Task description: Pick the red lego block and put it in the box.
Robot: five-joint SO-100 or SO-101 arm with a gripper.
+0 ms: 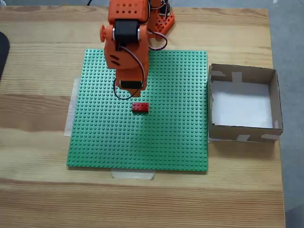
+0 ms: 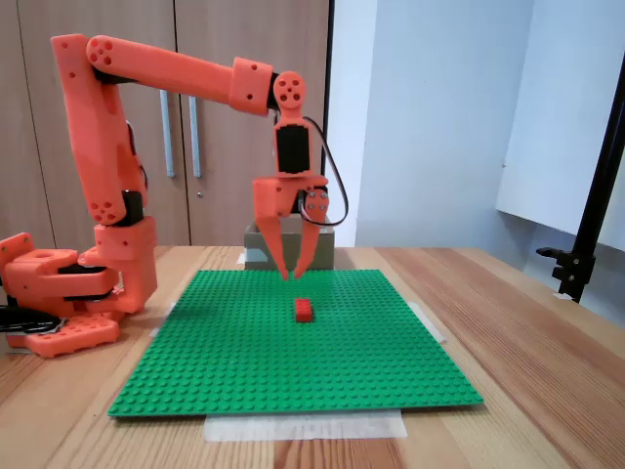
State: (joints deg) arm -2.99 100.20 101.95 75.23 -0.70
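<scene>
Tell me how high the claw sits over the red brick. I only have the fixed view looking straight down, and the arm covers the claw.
Observer: In a fixed view, the claw hangs above the green baseplate. Its tips are higher than the red lego block and clear of it.
Operator: Is it open?
Observer: The fingers point down and converge to a very narrow gap at the tips. They do not touch.
</scene>
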